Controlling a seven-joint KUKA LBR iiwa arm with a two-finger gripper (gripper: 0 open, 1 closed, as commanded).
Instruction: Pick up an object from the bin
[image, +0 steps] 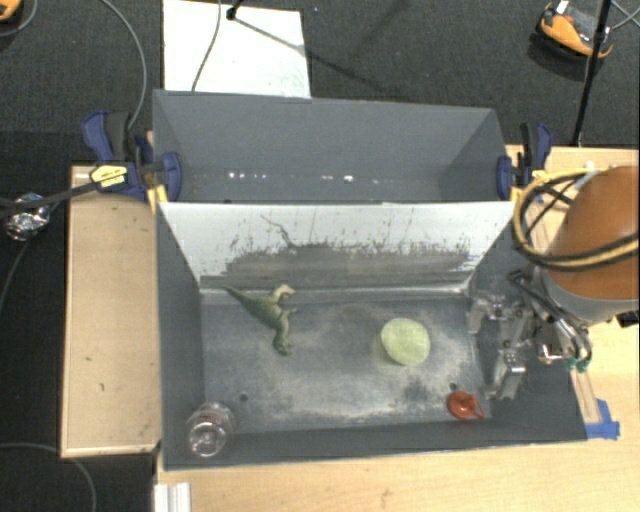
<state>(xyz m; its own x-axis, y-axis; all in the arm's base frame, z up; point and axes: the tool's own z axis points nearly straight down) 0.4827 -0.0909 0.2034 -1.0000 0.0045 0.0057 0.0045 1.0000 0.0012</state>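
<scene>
Hovering by the right wall of the bin (330, 245), my fingers (506, 382) stand just beside a small red round thing (462, 405), which lies leftward near the front-right corner; spread or pressed together, I cannot tell.

bin (340, 392): matt metal (scuffed) | dinosaur (275, 312): plastic | ball (405, 341): matt | clear piece (208, 431): glossy

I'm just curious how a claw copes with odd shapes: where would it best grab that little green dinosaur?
Probably across the body of the dinosaur, coming straight down. It seems to lie on its side on the bin floor, apart from the walls and the ball, so there is room either side. The tail, neck and legs look too thin to pinch.
</scene>
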